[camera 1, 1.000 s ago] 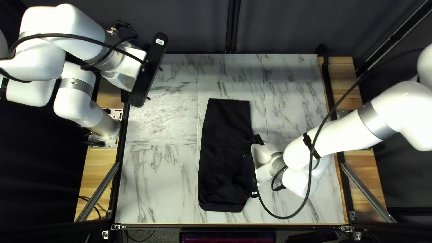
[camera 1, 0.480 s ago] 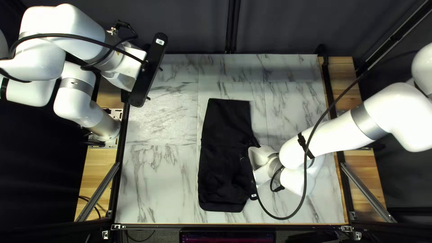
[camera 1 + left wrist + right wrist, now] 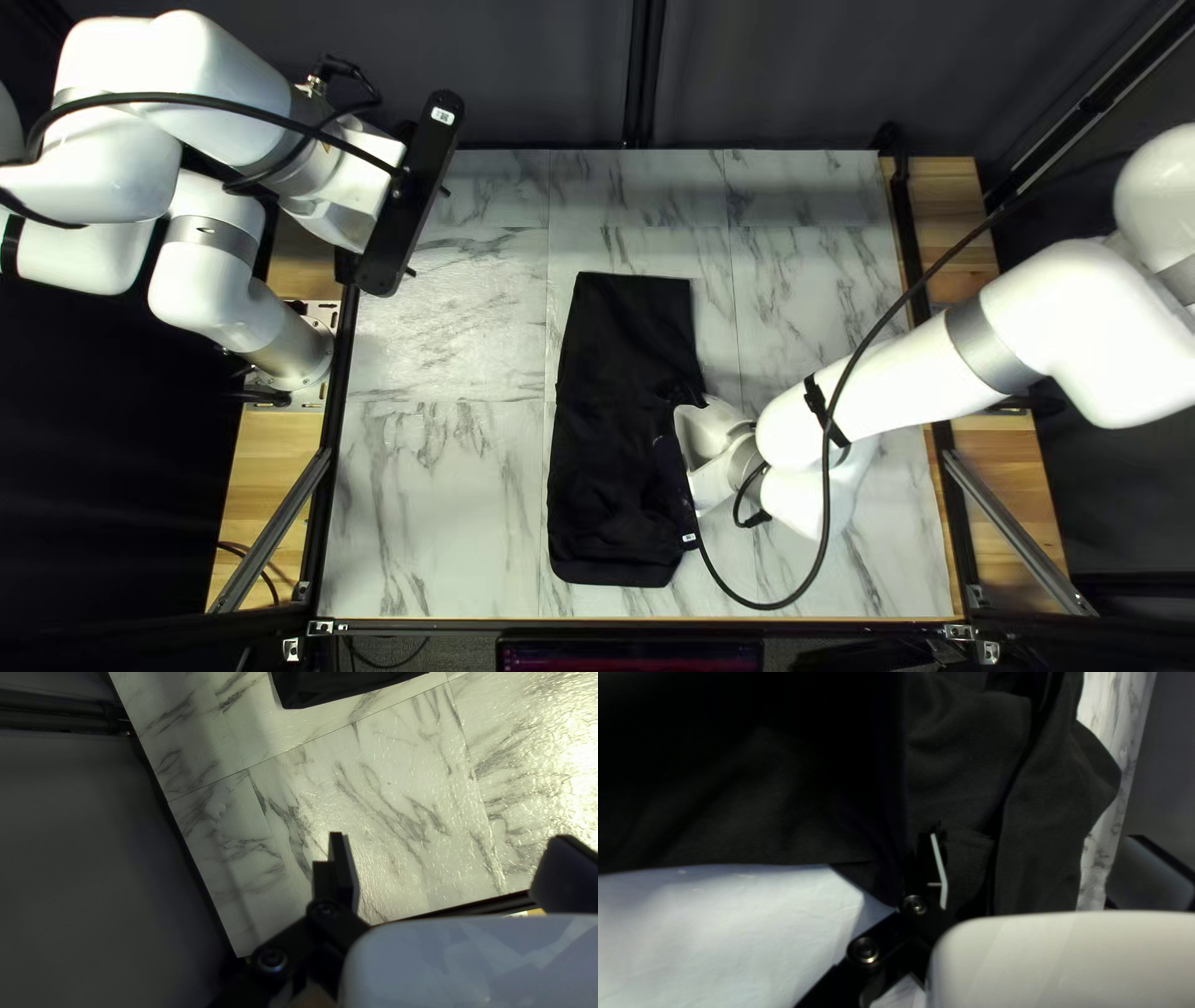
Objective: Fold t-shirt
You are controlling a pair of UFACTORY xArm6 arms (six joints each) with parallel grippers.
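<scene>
Beside the right arm [image 3: 921,380], a black t-shirt [image 3: 604,461] to be taken up cleanly

In the top left view, the t-shirt is laid as a long strip, near to far, across the middle of the table [image 3: 436,498]. Its far end is smooth; its near right part, partly covered by the right arm, is creased. A lengthwise fold seems already made, with its right edge now being tended.

In the left wrist view, the left gripper [image 3: 450,836] is held wide and empty, well apart from the cloth. It is best kept clear until a second hold is needed.

In the right wrist view, the right gripper [image 3: 1035,837] is spread wide over rumpled cloth, nothing pinched. All layers meant to move should be gathered before closing, the lift kept low, and the edge carried slowly, lest the loose flap be dragged or bunched.
</scene>
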